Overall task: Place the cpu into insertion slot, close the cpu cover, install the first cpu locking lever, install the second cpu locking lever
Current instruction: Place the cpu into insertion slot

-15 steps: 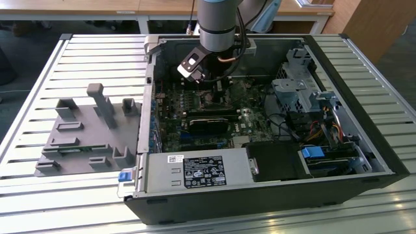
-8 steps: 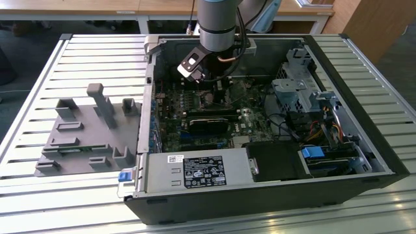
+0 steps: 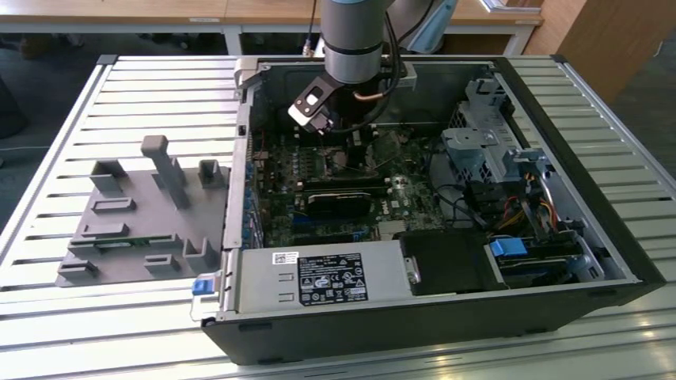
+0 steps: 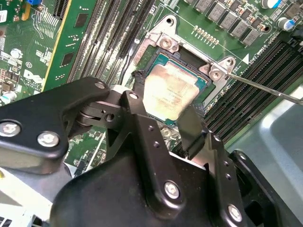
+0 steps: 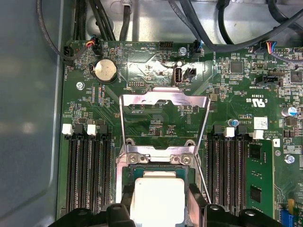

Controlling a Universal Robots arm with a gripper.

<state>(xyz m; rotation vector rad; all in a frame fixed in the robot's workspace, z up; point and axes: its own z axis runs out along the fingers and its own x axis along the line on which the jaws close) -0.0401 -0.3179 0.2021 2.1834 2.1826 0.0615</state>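
jaws grip the cpu (image 4: pixel 173 90) by two opposite edges in the second wrist view, right at the insertion slot (image 4: pixel 189 51). first wrist view: your cpu cover (image 5: pixel 163 100) stands raised. exterior view: arm (image 3: pixel 354 39) reaches into the case (image 3: pixel 591 261). judged: placement step; seat it square.

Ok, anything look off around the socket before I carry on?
Only the cpu: its metal face is blotchy and tan-smeared in the second wrist view. It looks square in the insertion slot; the cpu cover is open.
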